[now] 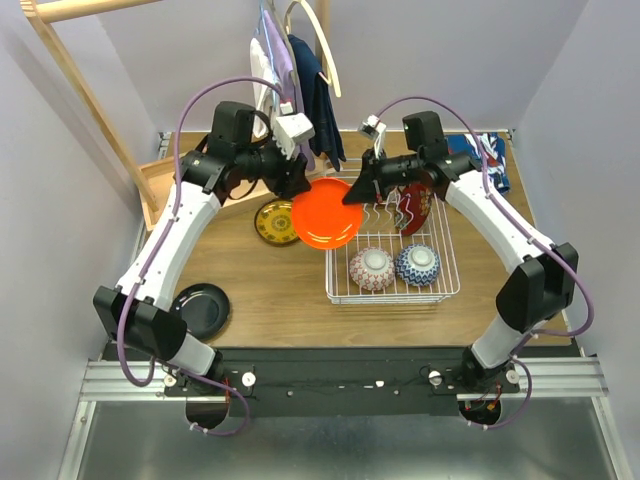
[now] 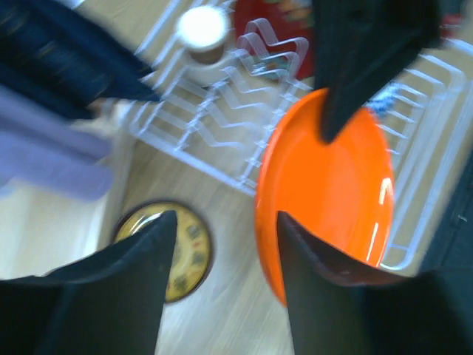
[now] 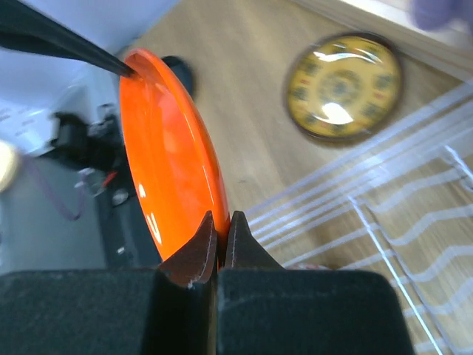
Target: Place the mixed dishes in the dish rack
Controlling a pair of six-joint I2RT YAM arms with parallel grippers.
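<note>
My right gripper [image 1: 352, 195] [image 3: 222, 222] is shut on the rim of the orange plate [image 1: 325, 212] [image 3: 166, 170], holding it nearly flat above the left end of the white dish rack [image 1: 440, 290] [image 3: 414, 214]. My left gripper [image 1: 303, 185] [image 2: 228, 222] is open, and one finger touches the plate's far rim [image 2: 332, 185]. The yellow-patterned plate [image 1: 274, 222] [image 2: 188, 251] lies on the table left of the rack. The pink bowl [image 1: 371, 268], the blue bowl [image 1: 417, 264] and the red floral plate [image 1: 415, 200] sit in the rack. A cup [image 2: 202, 29] stands in the rack's far end.
A black plate [image 1: 203, 308] lies on the table at the front left. A wooden frame [image 1: 90, 100] and hanging clothes [image 1: 300, 80] stand at the back. A blue-red cloth [image 1: 490, 155] lies at the back right.
</note>
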